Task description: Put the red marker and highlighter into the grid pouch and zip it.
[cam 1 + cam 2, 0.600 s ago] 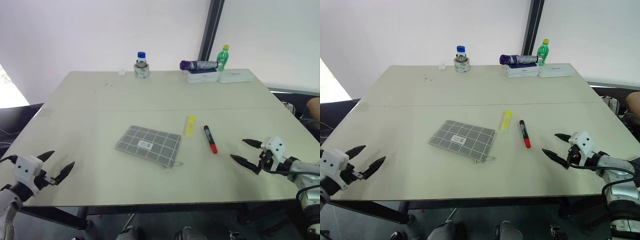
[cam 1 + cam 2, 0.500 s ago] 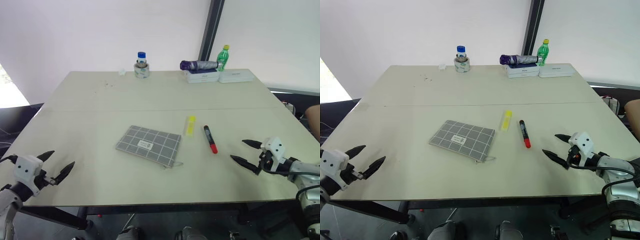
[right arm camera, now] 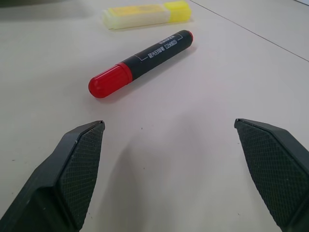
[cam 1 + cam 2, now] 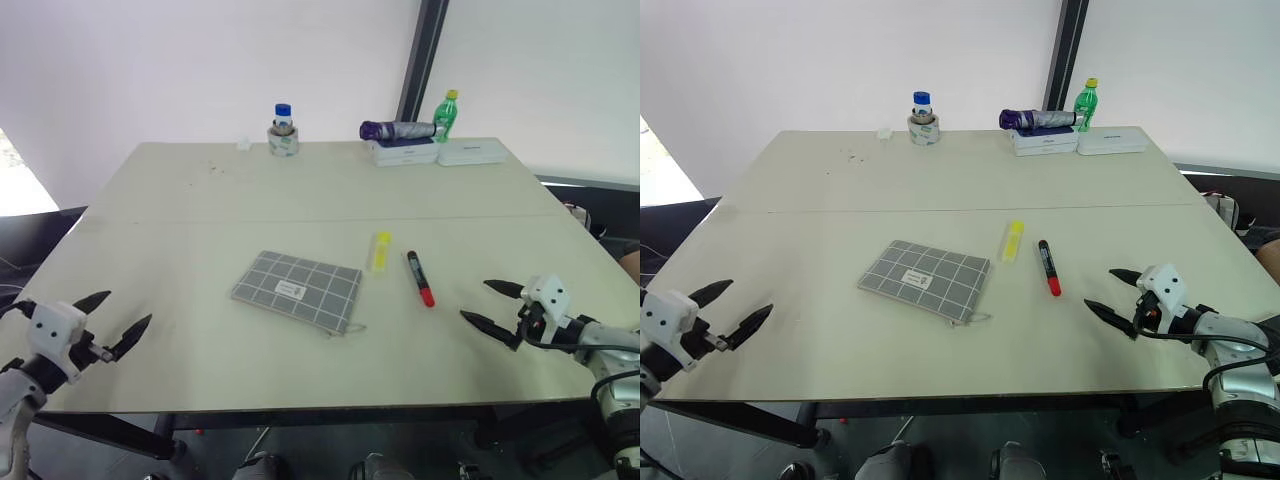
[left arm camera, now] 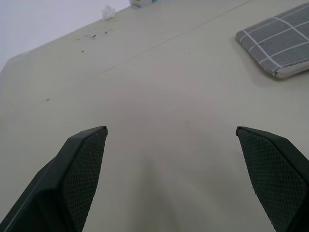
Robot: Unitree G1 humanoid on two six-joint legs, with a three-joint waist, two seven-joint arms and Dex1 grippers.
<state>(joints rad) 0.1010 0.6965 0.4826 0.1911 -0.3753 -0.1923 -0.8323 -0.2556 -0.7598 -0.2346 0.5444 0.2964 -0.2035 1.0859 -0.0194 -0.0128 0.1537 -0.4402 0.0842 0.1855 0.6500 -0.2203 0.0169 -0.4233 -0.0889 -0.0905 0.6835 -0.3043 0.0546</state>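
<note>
At the near left edge of the bench (image 4: 200, 200), the left tool (image 4: 112, 320) hovers with its fingers spread wide and nothing between them. Toward the middle lies the grid pouch (image 4: 297, 289), flat, label up, apart from both pens. Just right of it rests the highlighter (image 4: 381, 251), and beside that, not touching, the red marker (image 4: 420, 278) with its red cap toward the near edge. Near the marker, at the right, the right tool (image 4: 490, 305) stands wide open and empty.
</note>
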